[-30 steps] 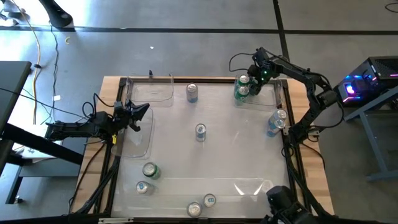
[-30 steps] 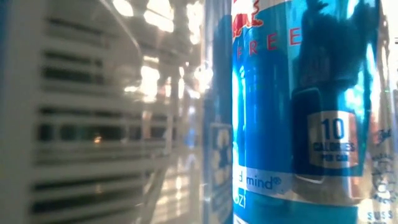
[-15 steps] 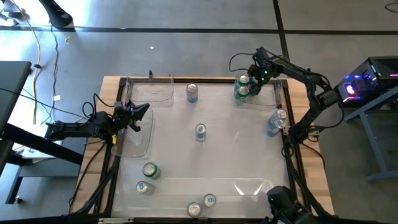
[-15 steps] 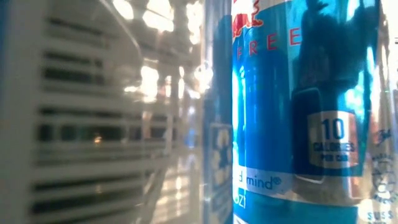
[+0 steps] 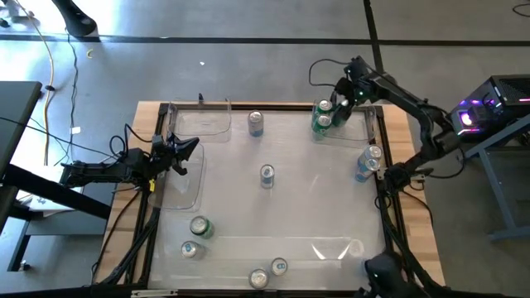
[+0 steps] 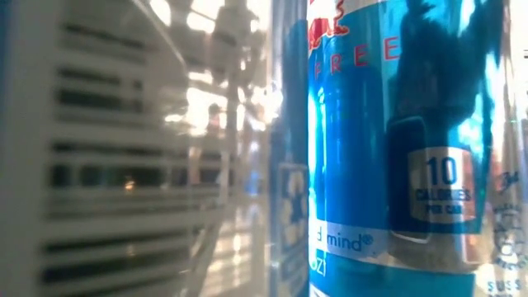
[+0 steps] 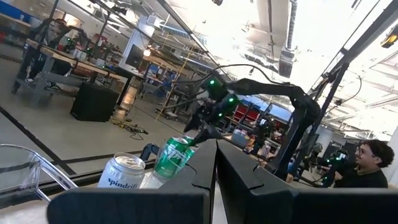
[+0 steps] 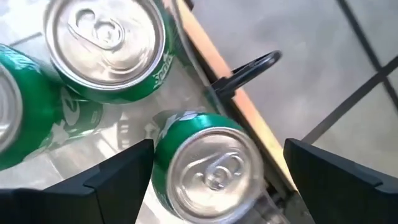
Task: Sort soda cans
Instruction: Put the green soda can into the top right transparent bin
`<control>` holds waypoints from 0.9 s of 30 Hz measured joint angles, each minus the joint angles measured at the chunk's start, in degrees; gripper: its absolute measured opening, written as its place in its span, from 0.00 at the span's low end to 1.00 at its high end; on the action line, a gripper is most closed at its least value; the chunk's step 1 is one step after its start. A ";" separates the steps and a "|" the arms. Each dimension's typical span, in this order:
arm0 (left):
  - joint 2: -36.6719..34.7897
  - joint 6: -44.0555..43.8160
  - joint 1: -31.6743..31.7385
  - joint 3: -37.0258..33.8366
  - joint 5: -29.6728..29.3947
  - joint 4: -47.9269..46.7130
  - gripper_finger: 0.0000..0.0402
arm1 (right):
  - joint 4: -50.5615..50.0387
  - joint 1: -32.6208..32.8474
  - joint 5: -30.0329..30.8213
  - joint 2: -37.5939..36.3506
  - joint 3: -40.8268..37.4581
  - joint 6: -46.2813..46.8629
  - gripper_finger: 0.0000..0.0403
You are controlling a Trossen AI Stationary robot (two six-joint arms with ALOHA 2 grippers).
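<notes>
- Right arm has lifted and swung toward the far edge since 0.5 s ago; everything else is unchanged.
- table: clear sheet over a wood top, dark frame round it.
- clear trays: one at far left, one along the near edge.
- right gripper: over the far right corner, fingers spread wide, empty, directly above the green cans; wrist view shows one green can between the fingers, not touching, others just beside it.
- left gripper: waits at the left edge over the left tray; fingers look pressed together, nothing held.
- blue/silver cans: two at the right edge, one far centre, one mid-table.
- near-left: a green can upright and another can just beside it.
- near edge: two more cans; one fills the low view, a blue can.
</notes>
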 joint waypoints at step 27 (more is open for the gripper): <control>0.01 4.72 0.20 0.19 -0.33 1.77 0.02 | 5.10 33.39 4.44 -22.06 0.00 15.13 0.88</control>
